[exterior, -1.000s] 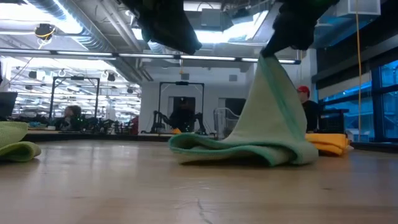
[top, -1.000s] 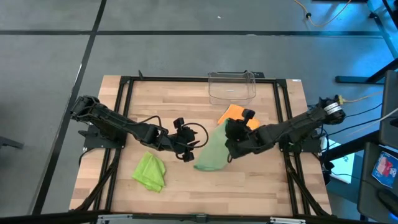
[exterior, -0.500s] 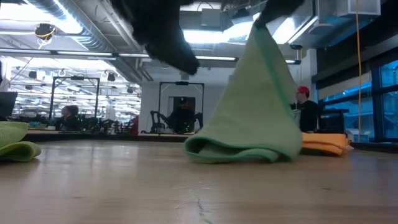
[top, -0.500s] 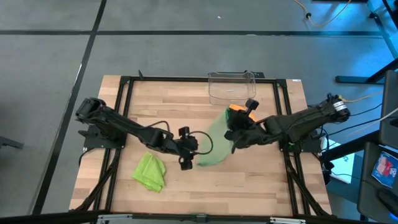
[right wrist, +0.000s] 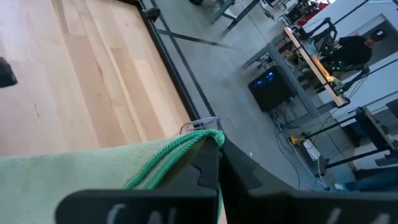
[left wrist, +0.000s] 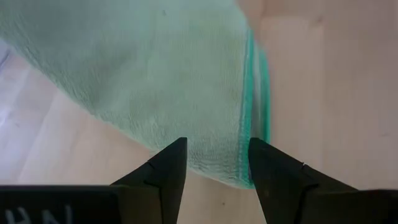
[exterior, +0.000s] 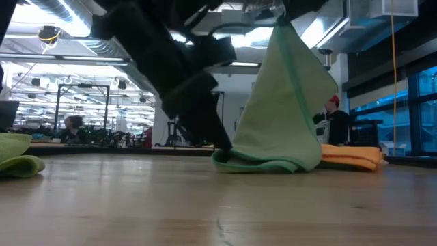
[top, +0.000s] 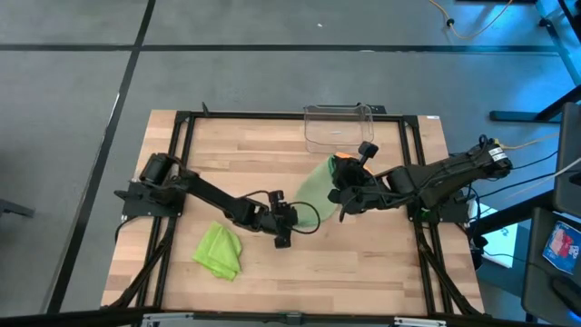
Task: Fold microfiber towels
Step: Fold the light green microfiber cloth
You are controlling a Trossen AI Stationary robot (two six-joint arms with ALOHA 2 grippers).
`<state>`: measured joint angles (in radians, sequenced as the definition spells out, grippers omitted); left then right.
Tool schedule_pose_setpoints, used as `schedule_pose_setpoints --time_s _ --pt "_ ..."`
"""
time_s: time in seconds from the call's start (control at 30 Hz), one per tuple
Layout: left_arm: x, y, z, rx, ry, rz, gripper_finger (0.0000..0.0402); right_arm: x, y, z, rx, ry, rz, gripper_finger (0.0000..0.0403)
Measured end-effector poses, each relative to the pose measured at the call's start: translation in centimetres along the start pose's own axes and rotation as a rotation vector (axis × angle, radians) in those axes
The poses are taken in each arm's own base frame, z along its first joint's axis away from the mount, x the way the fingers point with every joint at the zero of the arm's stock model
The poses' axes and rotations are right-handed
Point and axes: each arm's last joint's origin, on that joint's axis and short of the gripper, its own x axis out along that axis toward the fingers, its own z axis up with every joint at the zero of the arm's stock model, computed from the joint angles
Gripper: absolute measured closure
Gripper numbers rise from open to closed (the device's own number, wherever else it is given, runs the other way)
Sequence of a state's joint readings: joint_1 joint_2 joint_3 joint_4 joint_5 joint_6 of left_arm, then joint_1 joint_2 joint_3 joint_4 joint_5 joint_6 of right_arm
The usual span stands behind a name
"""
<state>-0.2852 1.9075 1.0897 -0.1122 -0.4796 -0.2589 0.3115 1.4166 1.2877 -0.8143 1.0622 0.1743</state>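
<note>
My right end effector [top: 339,193] is pinching a corner of the pale sage green towel [exterior: 280,109] and holds it raised above the bench [top: 272,282], so the cloth hangs in a tent shape with its lower edge bunched on the wood, near the middle of the bench. My left end effector [left wrist: 214,163] sits low at that bunched edge, fingers [left wrist: 163,171] spread, with the towel's hem between them. The orange towel [exterior: 351,157] lies just behind the hanging cloth, near the clear plastic bin [top: 339,125]. The lime green towel [top: 219,250] lies crumpled toward the bench's front left, close beside my left arm.
</note>
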Motion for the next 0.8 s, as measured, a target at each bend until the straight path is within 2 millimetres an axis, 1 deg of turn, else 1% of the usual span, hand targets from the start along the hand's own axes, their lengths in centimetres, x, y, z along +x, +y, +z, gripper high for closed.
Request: schedule_pose_setpoints --time_s 0.13,0.27,0.5,0.57,0.7,0.8 --pt "0.6 -0.4 -0.5 -0.013 0.041 -0.075 0.0237 0.0 0.0 0.0 -0.003 0.001 -0.004 0.0401" --pt "0.9 -0.8 -1.0 -0.002 0.068 -0.093 0.0237 0.0 0.0 0.0 -0.006 0.001 -0.009 0.0401" --pt "0.8 -1.1 -1.1 0.029 0.075 -0.127 0.0237 0.0 0.0 -0.1 -0.011 0.003 -0.010 0.0401" --pt "1.3 -1.3 -1.4 0.036 0.088 -0.138 0.0237 0.0 0.0 -0.1 -0.012 0.003 -0.010 0.0401" --pt "2.2 -1.5 -2.2 0.053 0.122 -0.122 0.0237 0.0 0.0 -0.1 -0.012 0.005 -0.010 0.0401" --pt "2.4 -1.7 -2.3 0.055 0.110 -0.091 0.0241 0.0 0.0 -0.1 -0.012 0.005 -0.010 0.0401"
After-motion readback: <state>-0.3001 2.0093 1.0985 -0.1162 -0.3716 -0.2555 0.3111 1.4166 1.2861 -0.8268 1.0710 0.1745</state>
